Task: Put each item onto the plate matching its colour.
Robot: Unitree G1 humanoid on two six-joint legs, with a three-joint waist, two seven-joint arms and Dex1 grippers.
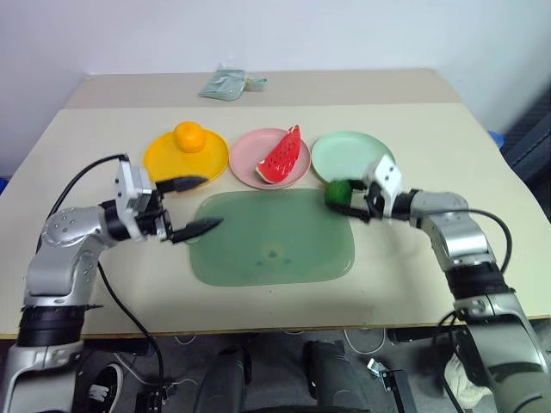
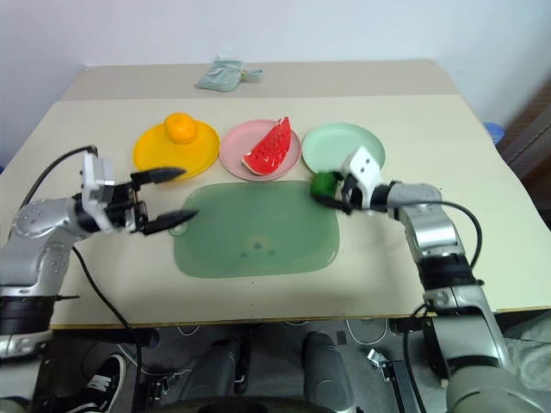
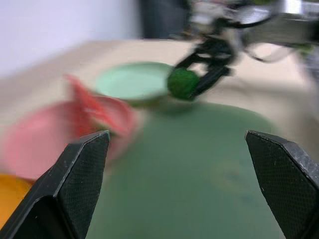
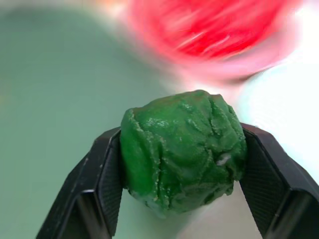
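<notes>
My right gripper [image 1: 348, 199] is shut on the bumpy dark-green ball [image 4: 182, 149], holding it at the far right corner of the green mat [image 1: 271, 237], just in front of the mint green plate [image 1: 349, 155]. The red watermelon wedge [image 1: 284, 157] lies on the pink plate [image 1: 250, 155]. The round orange fruit [image 1: 188, 136] sits on the yellow plate [image 1: 164, 159]. My left gripper [image 1: 193, 205] stands open and empty over the mat's left edge, in front of the yellow plate.
A crumpled pale-green packet [image 1: 225, 83] lies at the table's far edge. The beige table [image 1: 103, 129] has bare room to the left and right of the plates and mat.
</notes>
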